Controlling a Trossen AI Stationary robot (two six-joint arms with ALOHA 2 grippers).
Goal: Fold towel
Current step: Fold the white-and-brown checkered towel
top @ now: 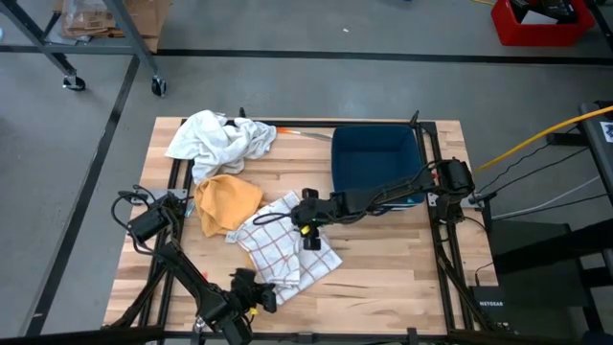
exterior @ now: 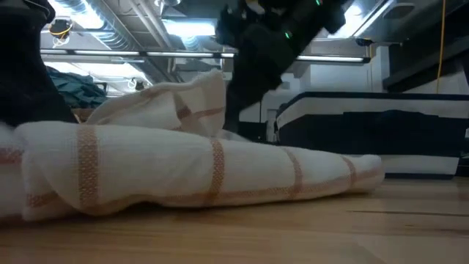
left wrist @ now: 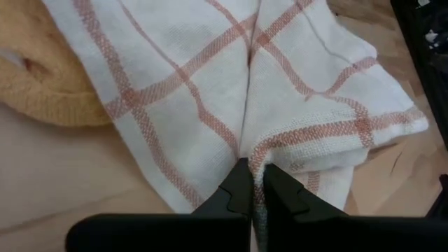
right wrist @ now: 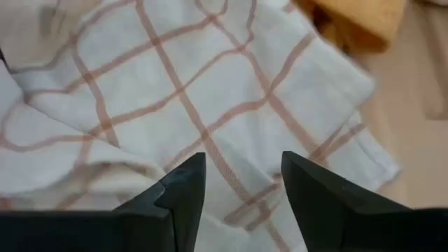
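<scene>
Pinching towel [left wrist: 231, 91] edge, left fingers [left wrist: 241, 192] fully closed; right fingers [right wrist: 185, 189] partly open above towel, holding nothing.

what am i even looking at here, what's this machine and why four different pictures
It is a robot with two dark arms at a wooden table, meant to fold a towel. One picture looks straight down, one looks level across the tabletop, and two come from cameras on the arms' wrists.

On the table lie a white towel with orange checks, a yellow cloth, a crumpled white cloth and a dark blue bin.

The left hand is shut, pinching the checked towel's edge at the near side. The right hand hangs open just above the towel's middle, holding nothing.
</scene>
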